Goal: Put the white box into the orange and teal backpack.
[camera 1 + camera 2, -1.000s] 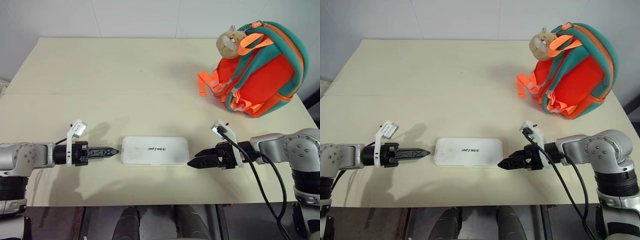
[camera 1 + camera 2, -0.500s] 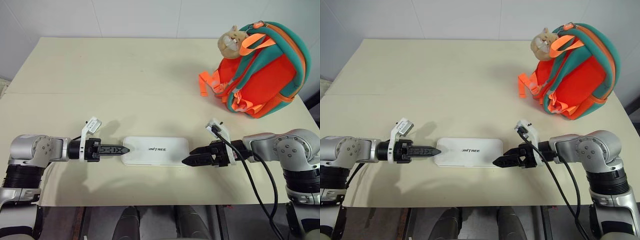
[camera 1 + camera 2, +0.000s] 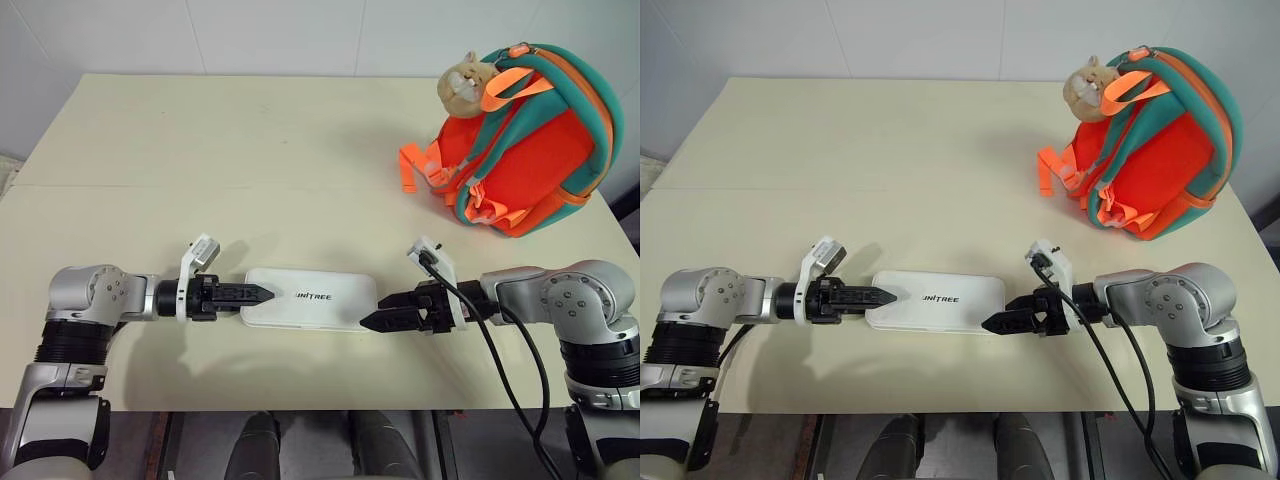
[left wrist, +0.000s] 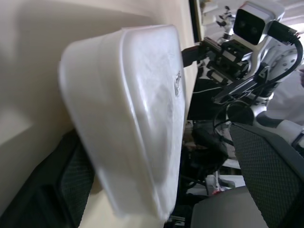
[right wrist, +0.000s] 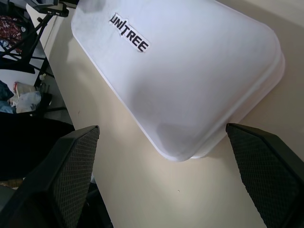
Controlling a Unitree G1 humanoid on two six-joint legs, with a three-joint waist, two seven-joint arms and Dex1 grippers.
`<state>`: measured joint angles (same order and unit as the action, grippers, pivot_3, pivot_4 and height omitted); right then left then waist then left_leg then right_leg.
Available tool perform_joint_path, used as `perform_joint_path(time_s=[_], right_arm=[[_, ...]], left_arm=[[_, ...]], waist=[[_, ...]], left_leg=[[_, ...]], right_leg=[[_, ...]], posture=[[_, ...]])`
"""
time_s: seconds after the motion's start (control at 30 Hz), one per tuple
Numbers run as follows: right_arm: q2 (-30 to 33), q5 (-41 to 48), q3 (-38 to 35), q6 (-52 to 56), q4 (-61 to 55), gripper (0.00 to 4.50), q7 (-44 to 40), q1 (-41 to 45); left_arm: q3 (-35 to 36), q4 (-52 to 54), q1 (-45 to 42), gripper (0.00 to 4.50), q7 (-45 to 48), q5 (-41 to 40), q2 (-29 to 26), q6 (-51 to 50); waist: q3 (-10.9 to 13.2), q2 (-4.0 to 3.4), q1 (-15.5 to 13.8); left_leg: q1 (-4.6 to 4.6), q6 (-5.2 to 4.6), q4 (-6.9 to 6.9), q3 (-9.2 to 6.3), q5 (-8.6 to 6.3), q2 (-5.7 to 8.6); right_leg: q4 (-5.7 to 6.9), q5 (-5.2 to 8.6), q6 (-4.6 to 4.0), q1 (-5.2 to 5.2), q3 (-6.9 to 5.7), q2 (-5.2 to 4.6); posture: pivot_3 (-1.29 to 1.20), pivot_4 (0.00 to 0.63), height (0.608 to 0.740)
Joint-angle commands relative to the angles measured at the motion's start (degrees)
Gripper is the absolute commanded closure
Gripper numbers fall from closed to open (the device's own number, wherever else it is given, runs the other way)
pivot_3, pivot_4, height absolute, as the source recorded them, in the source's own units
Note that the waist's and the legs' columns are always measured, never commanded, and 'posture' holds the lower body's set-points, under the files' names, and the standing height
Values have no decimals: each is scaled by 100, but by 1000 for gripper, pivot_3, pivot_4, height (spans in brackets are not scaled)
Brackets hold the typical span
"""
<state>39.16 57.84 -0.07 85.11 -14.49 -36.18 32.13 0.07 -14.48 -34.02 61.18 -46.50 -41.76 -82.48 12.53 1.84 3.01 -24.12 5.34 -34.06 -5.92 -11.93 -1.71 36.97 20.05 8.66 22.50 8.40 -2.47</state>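
A: What colour is the case at lower centre of the head view?

B: The white box [image 3: 309, 298] is plain white, with small dark lettering on its lid.

A: And the bag at upper right?

B: The orange and teal backpack [image 3: 530, 150] has a bright orange body, teal edging and straps, orange webbing, and a tan plush animal [image 3: 460, 85].

A: The surface?

B: The table [image 3: 250, 160] is pale cream. The gripper fingers [image 5: 73, 164] are black, cross-hatched.
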Motion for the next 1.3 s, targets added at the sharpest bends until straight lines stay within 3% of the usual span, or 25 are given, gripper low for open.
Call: perform_joint_path(time_s=[0.03, 0.43, 0.53, 0.83, 1.07, 1.3], right_arm=[[49, 13, -7, -131, -256, 0, -161, -53], [242, -443, 376, -1109, -510, 0, -887, -292], [239, -513, 385, -1268, -513, 0, -972, -350], [353, -703, 300, -1492, -518, 0, -1074, -525], [1150, -1004, -397, -2049, -750, 0, -1176, -1055], [1075, -1740, -1633, -2827, -349, 0, -159, -1094]], left_arm=[[-130, -7, 0, 6, 16, 26, 48, -49], [-131, -22, 19, 6, 136, -91, 57, -227], [-162, 16, 17, 572, 156, -106, 53, -280], [25, -90, -56, 3158, 60, -116, 158, -328], [462, 320, 193, 3179, 41, -258, 85, -111], [1108, 896, 645, 3180, 114, -384, 24, 628]], waist=[[0, 0, 3], [0, 0, 6], [0, 1, 6], [0, 1, 5], [0, 1, 0], [0, 1, -3]], left_leg=[[0, 0, 0, 0, 0, 0], [0, 0, 0, 0, 0, 0], [0, 0, 1, 0, 0, 0], [-1, 1, -1, -2, 1, 0], [-3, 1, -1, -3, 0, 0], [-1, 4, -1, -2, 2, -1]], right_leg=[[0, 0, 0, 0, 0, 0], [-1, 0, 0, 0, 0, 1], [-2, 0, 1, 0, -1, 1], [1, 0, 1, 1, -2, 1], [-3, 0, 1, 1, -2, 0], [1, 0, 1, 1, -1, 0]], posture=[[0, 150, 740], [0, 150, 740], [0, 150, 740], [0, 150, 740], [0, 150, 740], [0, 150, 740]])
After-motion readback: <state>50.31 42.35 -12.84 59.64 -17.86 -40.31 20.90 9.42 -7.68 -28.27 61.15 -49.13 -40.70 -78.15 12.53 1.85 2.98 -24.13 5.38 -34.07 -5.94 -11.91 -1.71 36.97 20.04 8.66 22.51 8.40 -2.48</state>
